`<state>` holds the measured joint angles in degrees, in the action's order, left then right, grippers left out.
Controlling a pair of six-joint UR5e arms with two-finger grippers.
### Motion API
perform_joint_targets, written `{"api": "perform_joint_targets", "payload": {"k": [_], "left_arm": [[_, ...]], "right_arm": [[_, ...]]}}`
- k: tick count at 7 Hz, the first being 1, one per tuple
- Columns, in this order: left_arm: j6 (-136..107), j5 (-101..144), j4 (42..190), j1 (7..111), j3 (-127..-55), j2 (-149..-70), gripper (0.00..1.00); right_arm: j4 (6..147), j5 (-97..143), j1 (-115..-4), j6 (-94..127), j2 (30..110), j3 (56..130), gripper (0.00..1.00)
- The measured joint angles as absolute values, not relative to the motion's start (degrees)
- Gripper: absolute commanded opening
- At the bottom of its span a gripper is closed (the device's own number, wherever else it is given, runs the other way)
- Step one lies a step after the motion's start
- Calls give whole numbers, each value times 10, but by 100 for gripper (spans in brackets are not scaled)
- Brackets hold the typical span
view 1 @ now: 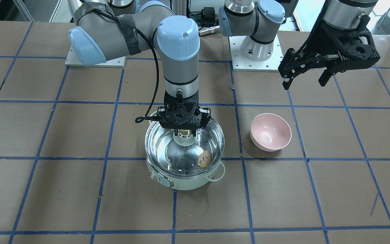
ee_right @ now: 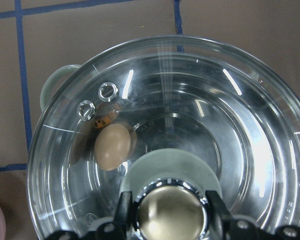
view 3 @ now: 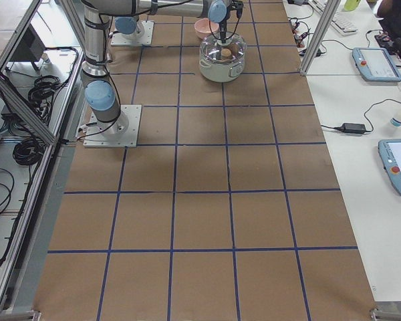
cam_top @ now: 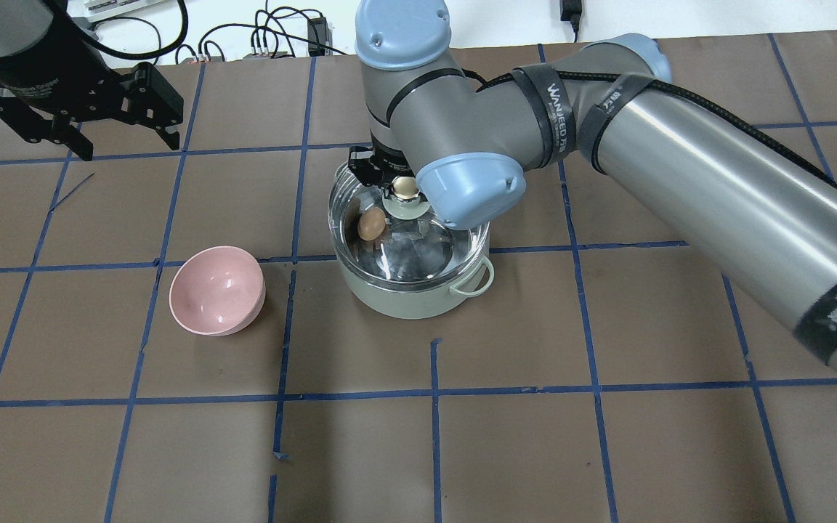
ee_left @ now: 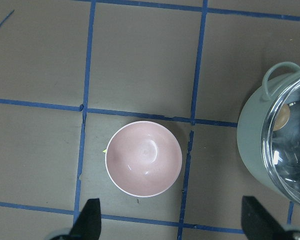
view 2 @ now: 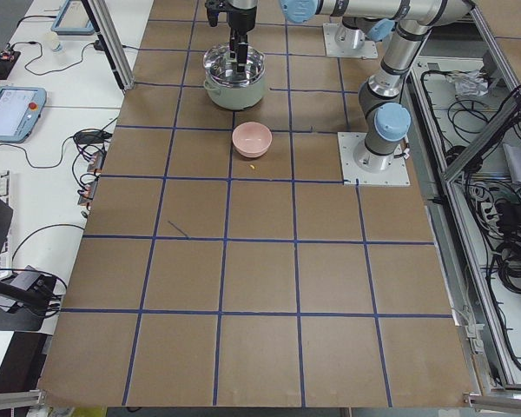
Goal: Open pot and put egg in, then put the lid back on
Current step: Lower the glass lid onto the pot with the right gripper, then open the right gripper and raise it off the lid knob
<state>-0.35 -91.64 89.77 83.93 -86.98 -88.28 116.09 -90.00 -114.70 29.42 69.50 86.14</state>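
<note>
Tabletop (view 1: 46, 203): brown, crossed by blue tape lines into squares, filling nearly the whole front-facing frame.
Right arm (cam_top: 680, 167): mine, it enters from the right edge of the overhead frame and bends down over the pot at centre.
Left arm (view 1: 344, 13): mine, held high at the upper right of the front-facing frame, well apart from the pot.
Pot (view 1: 181, 181): pale mint, upright on the tabletop, just below centre in the front-facing frame, with a loop handle at its lower right.
Lid (view 1: 168, 152): clear glass, lying over the pot's mouth; I cannot tell whether its rim sits fully on the pot.
Pink bowl (view 1: 271, 131): upright and open on the tabletop to the right of the pot in the front-facing frame, near it but not touching.
Right jaws: half open and opening, on either side of the lid's knob (ee_right: 169, 215), pointing straight down.
Left jaws: spread wide and holding nothing; in the left wrist frame they hang above the pink bowl.
Egg (view 1: 204, 158): brown-tan, inside the pot on the steel inner, seen through the glass at the pot's lower right, beside the lid's two vent holes (ee_right: 96, 100).
</note>
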Motion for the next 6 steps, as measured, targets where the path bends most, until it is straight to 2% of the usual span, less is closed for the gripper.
{"api": "perform_joint_targets", "payload": {"k": [3, 4, 6], "left_arm": [[-5, -917, 921, 840, -865, -884, 100], [-6, -917, 924, 840, -865, -884, 100], [-5, -916, 925, 840, -866, -884, 100]], "right_arm": [[1168, -900, -1147, 296, 695, 860, 69], [1170, -900, -1146, 294, 696, 860, 81], [1167, -905, -1127, 283, 710, 858, 100]]}}
